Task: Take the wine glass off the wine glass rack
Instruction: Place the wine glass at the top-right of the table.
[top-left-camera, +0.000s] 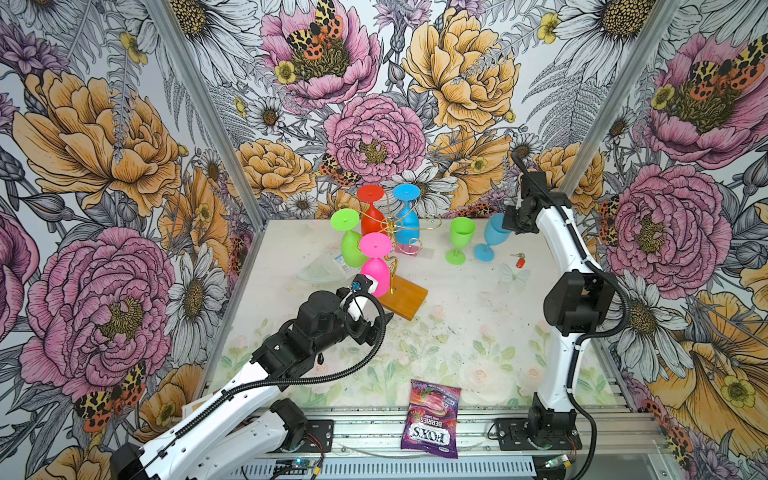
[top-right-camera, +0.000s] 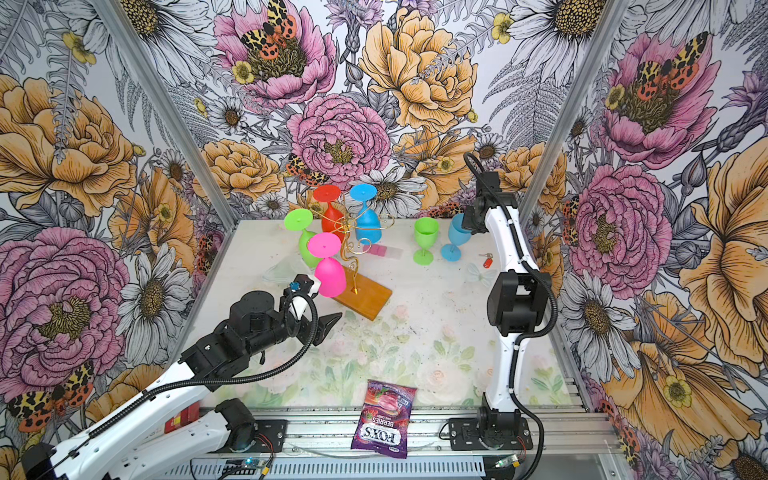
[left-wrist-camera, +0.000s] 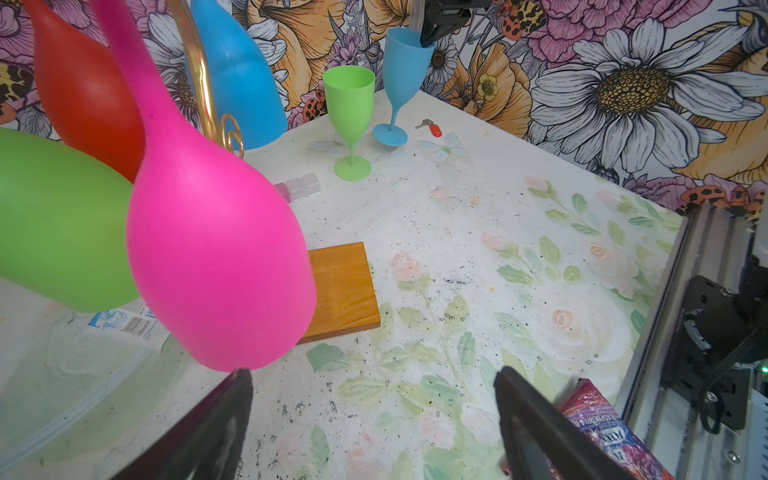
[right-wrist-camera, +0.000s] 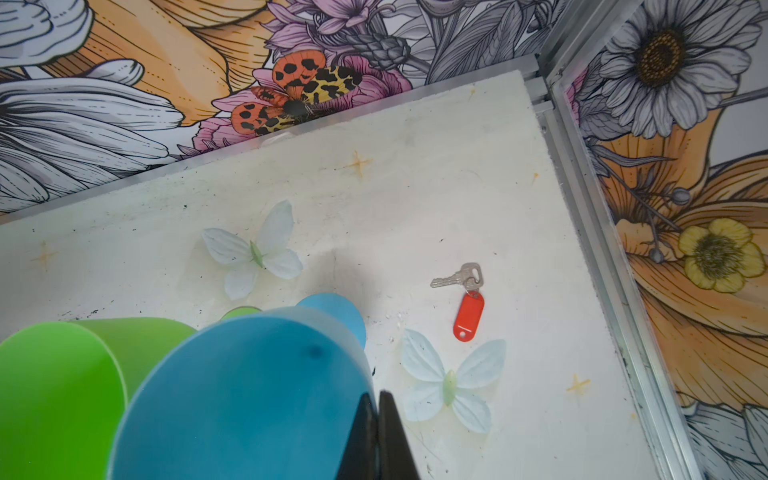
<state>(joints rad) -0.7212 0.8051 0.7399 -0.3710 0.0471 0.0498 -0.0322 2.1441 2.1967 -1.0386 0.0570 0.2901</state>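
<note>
Left tool (left-wrist-camera: 374, 374): jaws spread wide, nothing in them. The pink glass (left-wrist-camera: 216, 249) hangs bowl-down just ahead of it. The bowl's lip is close by one finger (left-wrist-camera: 216, 424), not yet between the jaws. The wide gap is presumably set for the bowl's girth.

The glass hangs inverted from a scroll arm of the rack (top-left-camera: 390, 226), with its stem in the wire slot. Judgement: it has to slide outward along the arm rather than lift straight up. The base (left-wrist-camera: 343, 286) lies below and beyond the tool. A hung green glass (left-wrist-camera: 62, 216) sits close beside the pink bowl, so there is a knock risk on the pull.

Right tool (right-wrist-camera: 378, 399): clenched, apparently pinching the rim of the blue glass (right-wrist-camera: 249, 395), one finger inside the bowl. That glass is off the rack and on the surface (left-wrist-camera: 457, 249) under the tool, leaning. The lean suggests the grip, not its own stance, holds it up.
</note>
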